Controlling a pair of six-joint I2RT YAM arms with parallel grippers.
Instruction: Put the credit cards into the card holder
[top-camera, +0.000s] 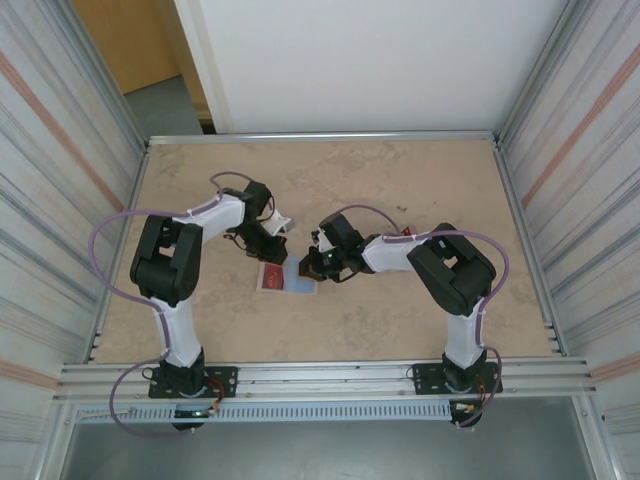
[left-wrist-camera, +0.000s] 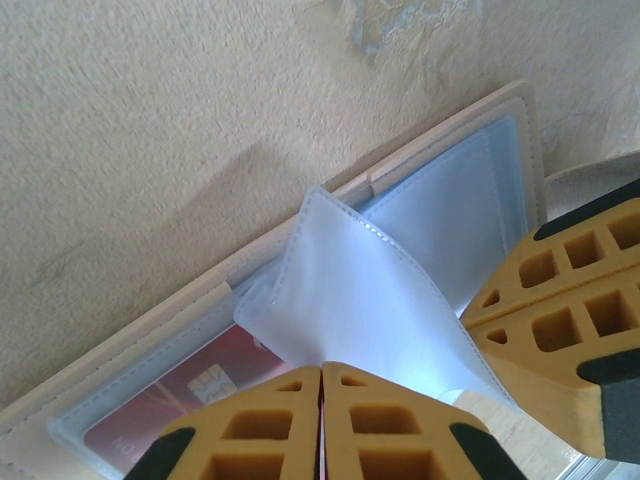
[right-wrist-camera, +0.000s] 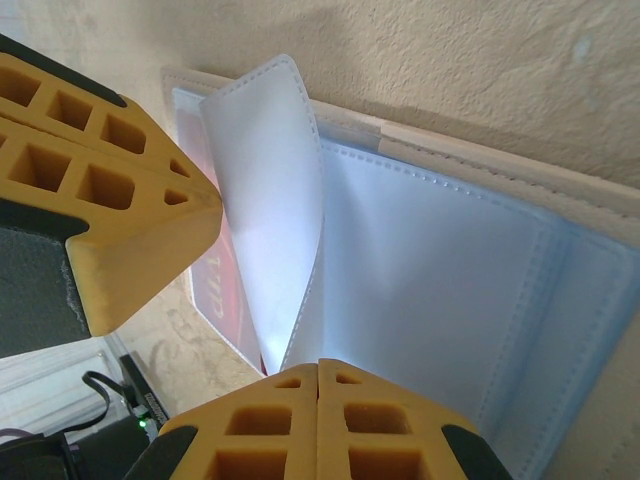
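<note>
Open card holder (top-camera: 303, 287) flat mid-table, red card (left-wrist-camera: 190, 385) in pocket. Jaws together on left gripper (left-wrist-camera: 320, 385) and right gripper (right-wrist-camera: 318, 375), both at raised sleeve (left-wrist-camera: 350, 290); which pinches, can't tell. Sleeve thin, floppy, slick: grip free edge.

Open card holder (top-camera: 288, 278) on beige table (top-camera: 400, 180)

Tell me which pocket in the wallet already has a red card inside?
The flat pocket on the left-arm side of the card holder: a red credit card shows through it. The lifted middle sleeve and the other flat pocket look empty.
</note>
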